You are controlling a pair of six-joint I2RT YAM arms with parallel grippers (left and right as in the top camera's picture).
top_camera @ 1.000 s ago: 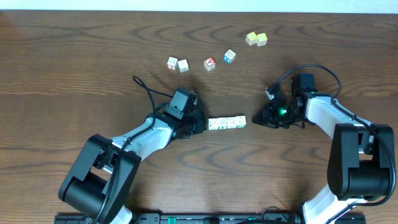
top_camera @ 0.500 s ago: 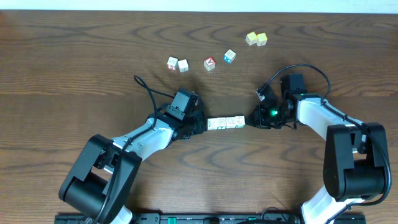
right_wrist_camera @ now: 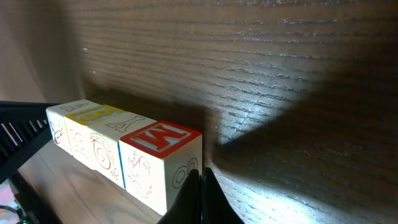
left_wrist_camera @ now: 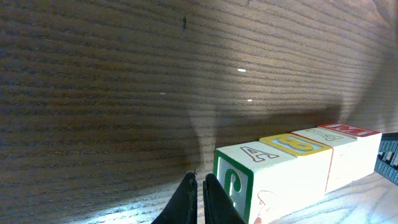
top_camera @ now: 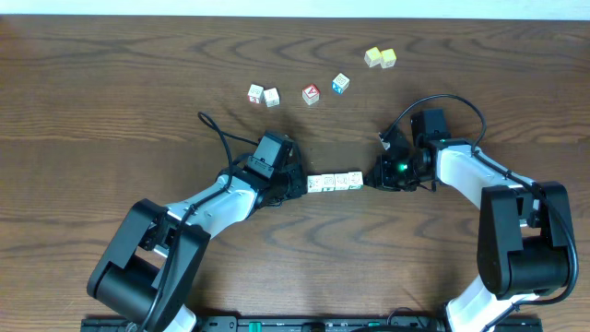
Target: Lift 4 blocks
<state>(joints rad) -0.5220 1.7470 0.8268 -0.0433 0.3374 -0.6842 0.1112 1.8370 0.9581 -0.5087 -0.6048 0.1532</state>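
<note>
Four blocks (top_camera: 336, 182) lie end to end in a short row at the table's middle. My left gripper (top_camera: 302, 183) is shut and empty, its tips at the row's left end. In the left wrist view the shut fingertips (left_wrist_camera: 200, 186) sit right beside the green-lettered end block (left_wrist_camera: 249, 177). My right gripper (top_camera: 371, 179) is also shut and empty, at the row's right end. In the right wrist view its tips (right_wrist_camera: 199, 183) rest against the end face of the red-topped block (right_wrist_camera: 163, 155). The row stands on the table.
Loose cubes lie further back: two white ones with pink edges (top_camera: 255, 93) (top_camera: 271, 96), a red-faced one (top_camera: 311, 94), a blue-sided one (top_camera: 340, 84) and two pale yellow ones (top_camera: 372, 57) (top_camera: 388, 58). Both arms' cables loop above the wrists.
My right gripper has moved left across the table up to the right end of the row. The left gripper and the blocks have stayed where they were.
</note>
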